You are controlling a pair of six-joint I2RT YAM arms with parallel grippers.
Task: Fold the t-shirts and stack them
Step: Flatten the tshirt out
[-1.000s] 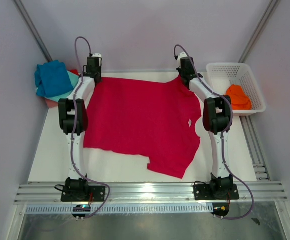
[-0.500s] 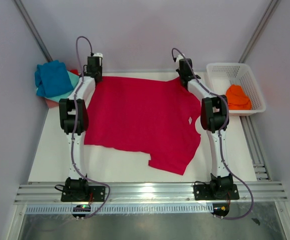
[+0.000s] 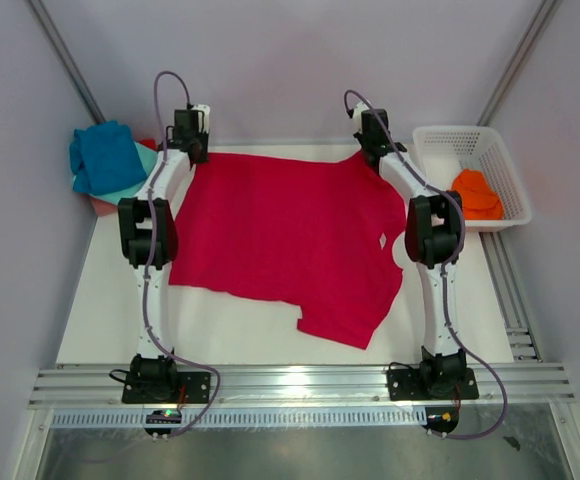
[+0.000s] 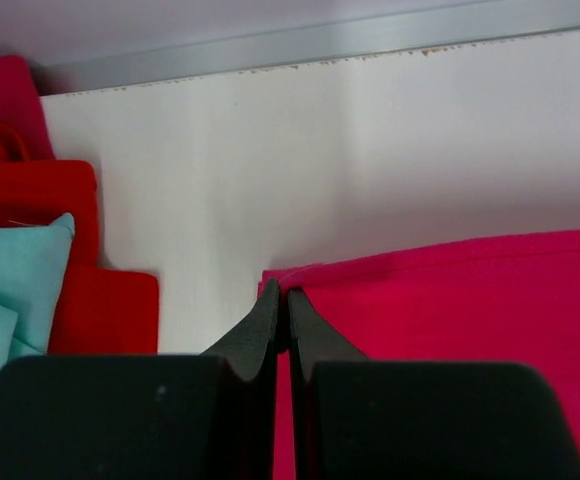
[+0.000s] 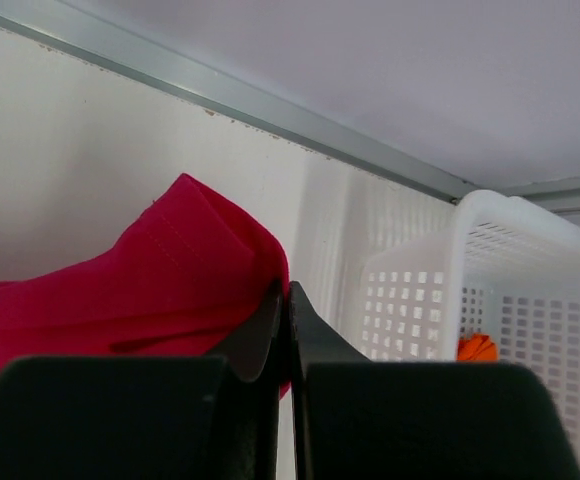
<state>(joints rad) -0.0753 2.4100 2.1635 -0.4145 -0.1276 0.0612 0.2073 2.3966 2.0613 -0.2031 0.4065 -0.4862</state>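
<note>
The white table [image 3: 90, 310] carries a large crimson t-shirt [image 3: 280, 240], spread nearly flat between the two arms. One sleeve [image 3: 342, 325] points toward the near edge, closer to the right arm's base.

At the shirt's far left corner the left gripper [image 4: 282, 300] has its jaws pressed together, pinching the corner of the cloth a little above the table. At the far right corner the right gripper [image 5: 286, 296] is clenched on the fabric in the same way. The cloth bunches up into a small peak around its fingertips.

Beyond the left gripper, at the table's far left corner, sits a pile: a blue t-shirt [image 3: 105, 155] on top, a teal t-shirt [image 3: 138, 178] under it, and a red t-shirt [image 4: 100, 310] beneath. To the far right a white lattice basket [image 3: 440, 137] stands on the table, holding an orange t-shirt [image 3: 477, 193].
</note>
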